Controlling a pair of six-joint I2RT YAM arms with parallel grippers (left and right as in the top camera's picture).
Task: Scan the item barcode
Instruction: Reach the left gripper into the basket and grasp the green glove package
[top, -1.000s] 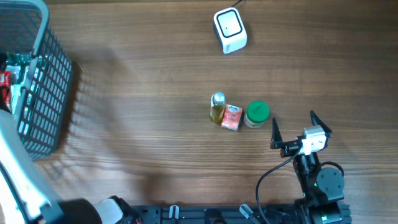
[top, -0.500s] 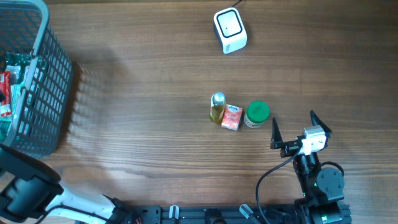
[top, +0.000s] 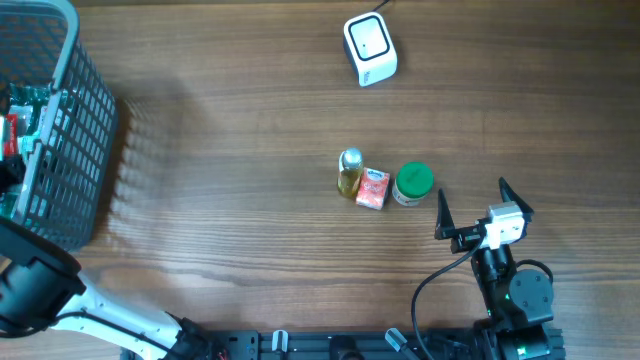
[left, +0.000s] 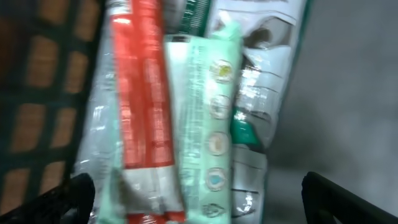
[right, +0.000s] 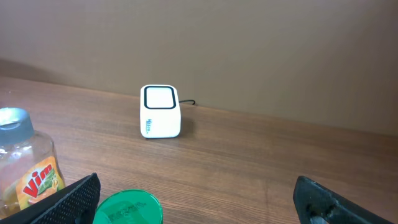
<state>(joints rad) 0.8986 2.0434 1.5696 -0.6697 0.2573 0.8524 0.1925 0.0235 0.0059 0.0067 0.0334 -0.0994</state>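
My left gripper (left: 199, 211) hangs open inside the grey basket (top: 60, 130), right over several packets. Between its dark fingers (left: 68, 199) lie a red-and-white packet (left: 143, 106) and a mint-green packet (left: 211, 124), with a silvery pouch (left: 267, 74) beside them. Nothing is gripped. The white barcode scanner (top: 370, 48) stands at the far middle of the table. My right gripper (top: 470, 190) stands open and empty near the front right, facing the scanner (right: 160, 111).
A small yellow bottle (top: 350, 172), a pink carton (top: 373, 188) and a green-lidded jar (top: 413, 183) stand in a row mid-table, just left of the right gripper. The basket's mesh wall (left: 37, 93) rises at the left gripper's left side.
The left arm has swung lower along the left edge of the overhead view, and its wrist now sits over the basket. The right arm and table items have not moved.
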